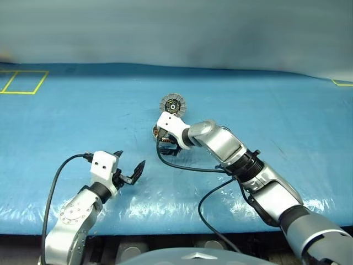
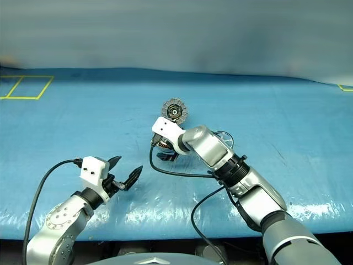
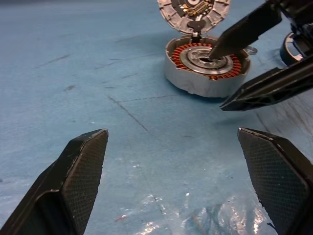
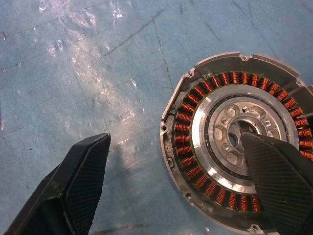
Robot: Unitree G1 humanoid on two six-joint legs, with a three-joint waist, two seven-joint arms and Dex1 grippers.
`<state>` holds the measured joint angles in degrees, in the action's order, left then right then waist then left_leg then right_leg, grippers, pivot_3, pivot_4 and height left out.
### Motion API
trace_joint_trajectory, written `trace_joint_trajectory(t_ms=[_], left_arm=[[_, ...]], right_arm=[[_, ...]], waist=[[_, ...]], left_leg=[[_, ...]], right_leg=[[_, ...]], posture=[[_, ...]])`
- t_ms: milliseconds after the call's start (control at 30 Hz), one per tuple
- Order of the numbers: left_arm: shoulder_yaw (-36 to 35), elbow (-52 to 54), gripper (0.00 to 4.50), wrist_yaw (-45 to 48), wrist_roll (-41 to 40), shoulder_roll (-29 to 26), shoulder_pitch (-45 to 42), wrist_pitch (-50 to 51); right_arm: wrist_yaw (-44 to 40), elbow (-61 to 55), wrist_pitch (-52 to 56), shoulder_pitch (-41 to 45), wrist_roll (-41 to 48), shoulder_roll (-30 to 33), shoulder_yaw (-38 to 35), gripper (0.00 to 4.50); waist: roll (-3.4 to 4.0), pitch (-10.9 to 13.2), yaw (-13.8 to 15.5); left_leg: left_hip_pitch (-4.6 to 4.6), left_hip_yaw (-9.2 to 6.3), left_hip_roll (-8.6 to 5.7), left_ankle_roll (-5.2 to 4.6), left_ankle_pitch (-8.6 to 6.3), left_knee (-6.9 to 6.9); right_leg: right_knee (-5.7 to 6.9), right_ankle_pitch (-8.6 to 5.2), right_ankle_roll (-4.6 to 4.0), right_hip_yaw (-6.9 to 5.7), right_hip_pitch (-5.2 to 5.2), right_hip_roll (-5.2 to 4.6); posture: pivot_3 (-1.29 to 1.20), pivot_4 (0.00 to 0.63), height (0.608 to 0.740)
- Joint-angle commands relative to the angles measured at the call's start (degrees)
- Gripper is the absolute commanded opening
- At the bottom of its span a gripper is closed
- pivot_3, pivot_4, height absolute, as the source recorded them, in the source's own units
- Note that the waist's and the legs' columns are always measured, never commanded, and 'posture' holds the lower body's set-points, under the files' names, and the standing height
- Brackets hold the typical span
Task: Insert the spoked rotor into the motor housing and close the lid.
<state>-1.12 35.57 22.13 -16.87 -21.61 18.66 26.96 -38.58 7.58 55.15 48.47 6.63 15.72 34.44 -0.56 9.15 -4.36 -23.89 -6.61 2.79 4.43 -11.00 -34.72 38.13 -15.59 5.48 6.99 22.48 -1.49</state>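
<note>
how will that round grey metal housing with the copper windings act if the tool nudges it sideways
The shallow round grey metal motor housing sits flat on the blue table cover, so it will probably slide rather than roll or tip. Solid metal and dense copper windings suggest it is heavy for its size. The ribbed grey lid standing open at its rim might swing or drop shut when jolted.

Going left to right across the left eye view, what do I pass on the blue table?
Yellow floor-tape markings → left gripper, open → motor housing with its lid standing open behind it → right gripper's white wrist block over the housing → yellow tape corner.
</note>
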Motion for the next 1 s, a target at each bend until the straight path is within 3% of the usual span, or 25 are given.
trace_joint_trajectory(t_ms=[33,133,333,767,1000], left_arm=[[0.97,3.39,4.50,3.17,-0.88,-2.21,1.03,-1.02],[0.59,3.23,4.50,3.67,-0.87,-2.60,1.54,-1.31],[-0.51,3.07,4.50,3.30,-0.51,-2.58,1.84,-1.27],[-1.26,2.46,4.50,2.83,-0.37,-2.08,1.56,-1.49],[-0.67,2.28,4.50,3.28,-0.59,-2.29,0.80,-1.03]], right_arm=[[-1.90,4.50,0.11,1.14,-1.26,-0.86,0.95,4.48],[-3.41,7.09,0.10,1.83,-1.99,-1.80,1.37,3.84],[-5.71,6.17,2.39,0.18,-2.96,-2.22,3.04,1.95],[-4.83,-20.14,18.77,-9.90,0.98,3.43,5.44,1.94],[-1.66,-27.81,25.22,-13.10,3.39,2.32,4.72,1.94]], waist=[[0.02,0.00,-0.10],[0.01,-0.01,-0.12],[0.00,-0.06,-0.18],[-0.01,-0.11,-0.04],[-0.08,-0.15,-0.08]], left_leg=[[0.01,0.00,0.00,0.00,0.00,0.00],[0.03,0.01,0.00,0.00,0.00,0.00],[0.13,0.01,0.01,0.00,0.00,0.00],[0.16,0.01,0.02,0.00,-0.02,0.07],[0.24,0.02,0.03,0.01,-0.02,0.04]], right_leg=[[0.00,0.00,-0.01,0.00,0.00,0.00],[0.00,-0.07,-0.02,0.00,-0.01,0.00],[0.00,-0.12,-0.09,0.00,-0.01,0.00],[-0.02,-0.26,-0.30,0.00,0.01,0.00],[-0.03,-0.28,-0.33,0.00,0.07,-0.01]], posture=[[0.00,0.150,0.740],[0.00,0.150,0.740],[0.00,0.150,0.740],[0.00,0.150,0.740],[0.00,0.150,0.740]])
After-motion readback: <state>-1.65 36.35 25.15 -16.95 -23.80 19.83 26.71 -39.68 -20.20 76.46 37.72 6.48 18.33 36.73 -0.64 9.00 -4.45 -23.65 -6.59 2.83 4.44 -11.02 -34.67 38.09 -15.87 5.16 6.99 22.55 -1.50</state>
